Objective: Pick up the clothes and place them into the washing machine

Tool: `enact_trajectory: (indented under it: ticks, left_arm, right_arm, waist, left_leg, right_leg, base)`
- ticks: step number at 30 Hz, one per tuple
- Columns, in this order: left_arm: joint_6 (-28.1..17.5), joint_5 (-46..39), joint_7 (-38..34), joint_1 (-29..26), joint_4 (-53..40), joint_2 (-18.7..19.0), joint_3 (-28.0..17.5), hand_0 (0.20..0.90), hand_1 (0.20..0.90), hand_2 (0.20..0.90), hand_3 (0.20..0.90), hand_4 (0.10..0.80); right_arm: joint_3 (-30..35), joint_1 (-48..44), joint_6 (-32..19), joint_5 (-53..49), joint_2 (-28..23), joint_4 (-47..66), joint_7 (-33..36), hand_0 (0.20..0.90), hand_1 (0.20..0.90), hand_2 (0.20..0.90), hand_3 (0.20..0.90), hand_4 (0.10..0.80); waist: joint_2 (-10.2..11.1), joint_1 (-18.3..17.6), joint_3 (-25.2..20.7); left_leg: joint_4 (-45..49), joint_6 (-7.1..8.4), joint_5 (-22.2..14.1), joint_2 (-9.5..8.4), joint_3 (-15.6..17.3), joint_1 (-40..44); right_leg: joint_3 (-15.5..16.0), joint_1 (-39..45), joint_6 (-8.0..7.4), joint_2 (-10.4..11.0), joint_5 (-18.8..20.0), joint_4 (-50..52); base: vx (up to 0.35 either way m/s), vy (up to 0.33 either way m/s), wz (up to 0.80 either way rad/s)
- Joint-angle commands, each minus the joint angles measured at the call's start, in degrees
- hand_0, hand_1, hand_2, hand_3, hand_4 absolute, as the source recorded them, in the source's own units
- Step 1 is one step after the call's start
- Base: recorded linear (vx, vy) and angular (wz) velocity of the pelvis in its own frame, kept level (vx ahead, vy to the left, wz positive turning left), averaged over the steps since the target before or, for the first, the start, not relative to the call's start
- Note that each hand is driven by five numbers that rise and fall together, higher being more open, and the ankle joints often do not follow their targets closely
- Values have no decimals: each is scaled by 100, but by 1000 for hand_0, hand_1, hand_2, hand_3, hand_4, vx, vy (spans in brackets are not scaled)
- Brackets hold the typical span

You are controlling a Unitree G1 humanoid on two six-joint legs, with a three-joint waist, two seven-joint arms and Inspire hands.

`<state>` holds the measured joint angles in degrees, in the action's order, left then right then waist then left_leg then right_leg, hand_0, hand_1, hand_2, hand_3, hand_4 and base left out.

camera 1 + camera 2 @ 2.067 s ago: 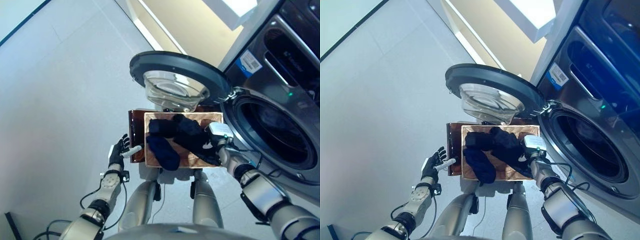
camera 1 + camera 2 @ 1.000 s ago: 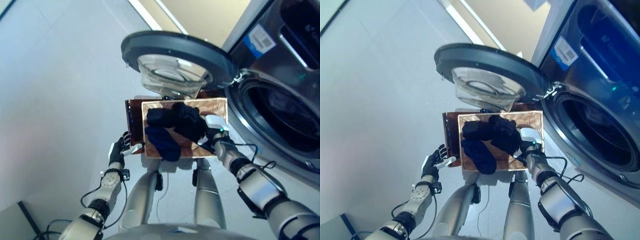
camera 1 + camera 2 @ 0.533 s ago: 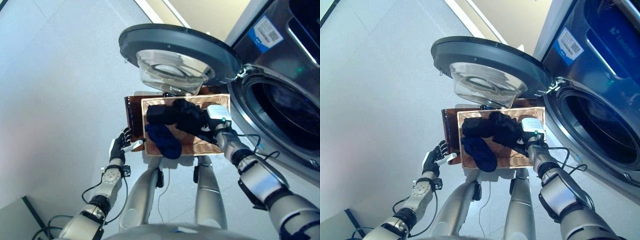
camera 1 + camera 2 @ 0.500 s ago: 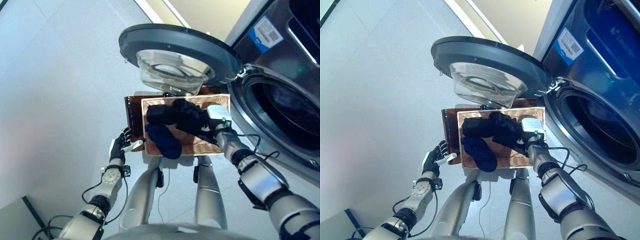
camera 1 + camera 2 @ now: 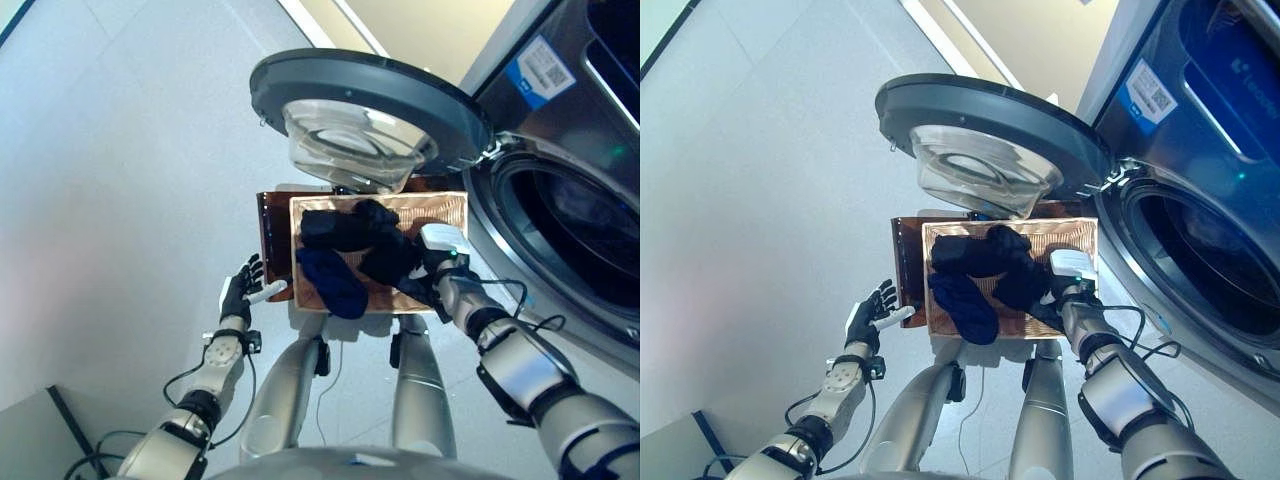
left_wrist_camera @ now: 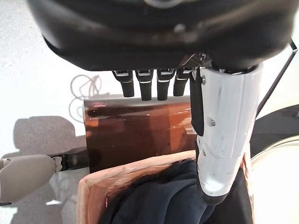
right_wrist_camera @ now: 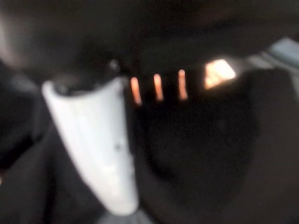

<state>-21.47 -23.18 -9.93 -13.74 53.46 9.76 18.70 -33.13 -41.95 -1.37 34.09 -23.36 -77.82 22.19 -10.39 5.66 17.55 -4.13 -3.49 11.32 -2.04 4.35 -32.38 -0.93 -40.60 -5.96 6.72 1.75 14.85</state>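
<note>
A shallow wicker basket (image 5: 440, 212) rests on a low dark brown box (image 5: 272, 240) beside the washing machine. It holds a black garment (image 5: 345, 228) and a navy garment (image 5: 332, 282). My right hand (image 5: 436, 262) lies on the black garment at the basket's right end, next to the machine's opening. In the right wrist view its white thumb cover (image 7: 96, 144) presses into dark cloth. My left hand (image 5: 238, 297) is open and empty beside the box's left side. Its wrist view shows the hand (image 6: 159, 28), the box (image 6: 135, 135) and the basket's rim (image 6: 93, 186).
The washing machine's drum (image 5: 575, 240) stands open to the right of the basket. Its round door (image 5: 370, 95) with a glass bowl hangs open over the basket's far side. Pale floor (image 5: 120, 180) spreads to the left.
The whole view has shifted a little, so the camera moved. My right hand stays on the black garment, which has bunched slightly toward it. My left hand keeps its place.
</note>
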Motion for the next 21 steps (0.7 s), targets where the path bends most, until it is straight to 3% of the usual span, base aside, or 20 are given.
enact_trajectory:
  ticks: [1, 13, 18, 19, 21]
  left_arm:
    - [-178, 49, -42, 142, -8, 63, -186, 900, 900, 900, 900, 800]
    - [-98, 22, 235, 561, 167, 150, -510, 900, 900, 900, 900, 800]
    - [-89, 9, 417, 716, 126, 183, -670, 900, 900, 900, 900, 800]
    - [-96, 10, 440, 752, 157, 167, -737, 900, 900, 900, 900, 800]
    - [-91, 0, 452, 768, 168, 166, -770, 900, 900, 900, 900, 800]
  right_arm:
    - [84, 79, -27, -593, -199, -167, 118, 200, 200, 200, 200, 300]
    - [1742, 1026, -838, -3234, -386, 365, -294, 200, 200, 200, 200, 300]
    - [2569, 1545, -1270, -4930, -233, 486, -761, 200, 200, 200, 200, 300]
    - [3143, 1755, -1524, -6132, -77, 570, -1035, 200, 200, 200, 200, 300]
    - [3157, 1862, -1579, -6188, -3, 554, -1135, 200, 200, 200, 200, 300]
  waist:
    - [-96, -56, -375]
    - [228, -284, -727]
    - [313, -360, -819]
    - [343, -413, -852]
    - [355, -419, -876]
  left_leg:
    - [114, 238, -432, -440, 64, -8]
    - [6, 245, -579, -335, 31, 674]
    - [-45, 253, -627, -309, 11, 939]
    - [-54, 256, -682, -290, 3, 1079]
    - [-60, 256, -682, -290, 5, 1103]
  right_leg:
    - [240, 254, 318, -106, 435, -737]
    - [316, 1057, 294, -168, 429, -1099]
    - [363, 1357, 291, -206, 378, -1208]
    - [374, 1493, 288, -226, 322, -1214]
    - [369, 1534, 286, -235, 335, -1242]
  base:
    - [38, -17, 0]
    - [63, -46, -2]
    - [72, -57, 0]
    - [108, -58, -3]
    - [62, -30, -4]
